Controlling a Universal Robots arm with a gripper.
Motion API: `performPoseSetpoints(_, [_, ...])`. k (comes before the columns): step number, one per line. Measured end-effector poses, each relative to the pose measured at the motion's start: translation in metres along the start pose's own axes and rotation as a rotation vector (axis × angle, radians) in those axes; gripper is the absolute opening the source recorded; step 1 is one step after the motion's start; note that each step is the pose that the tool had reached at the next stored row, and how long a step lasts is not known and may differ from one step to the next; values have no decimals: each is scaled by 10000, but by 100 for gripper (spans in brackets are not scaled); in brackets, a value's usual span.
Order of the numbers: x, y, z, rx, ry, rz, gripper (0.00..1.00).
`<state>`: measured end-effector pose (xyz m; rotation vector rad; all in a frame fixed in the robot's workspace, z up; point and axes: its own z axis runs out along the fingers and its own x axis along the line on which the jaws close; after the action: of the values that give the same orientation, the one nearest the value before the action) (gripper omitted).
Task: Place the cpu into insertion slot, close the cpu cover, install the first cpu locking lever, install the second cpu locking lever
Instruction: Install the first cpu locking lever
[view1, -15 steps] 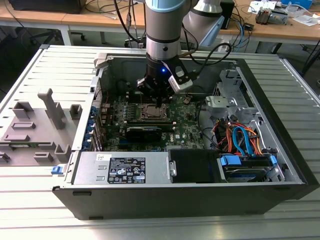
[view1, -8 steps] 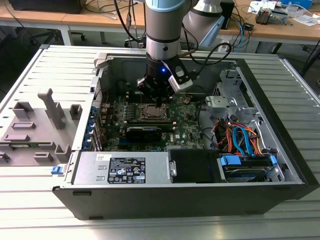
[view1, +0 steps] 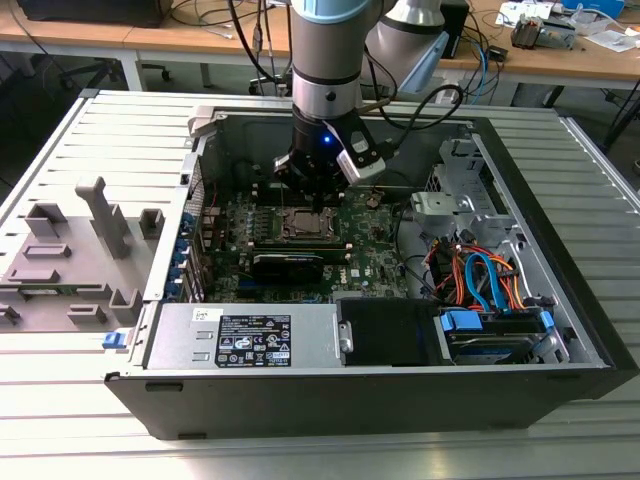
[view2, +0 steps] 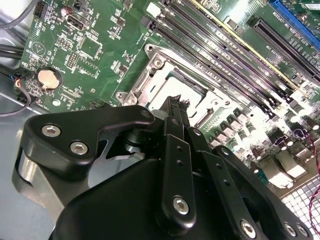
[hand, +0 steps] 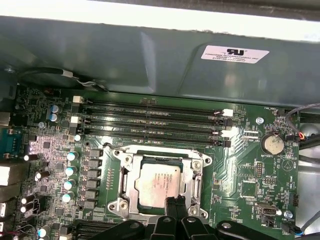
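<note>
The arm descends vertically, its silver-grey wrist section ending in a black flange with a small blue light. The black gripper points straight down. In both wrist views its two slender fingers lie pressed together, tips meeting, with the linkage bars folded in alongside.

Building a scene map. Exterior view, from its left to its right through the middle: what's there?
Grey plastic fixture → blue card-slot clips → cpu socket → orange and blue cables. The claw is left out because it overlaps the socket.
</note>
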<state>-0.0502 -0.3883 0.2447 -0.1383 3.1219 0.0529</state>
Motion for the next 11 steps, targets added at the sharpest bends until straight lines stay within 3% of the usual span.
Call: performPoseSetpoints(11, [0,0,-12,-64,-6,1,11])
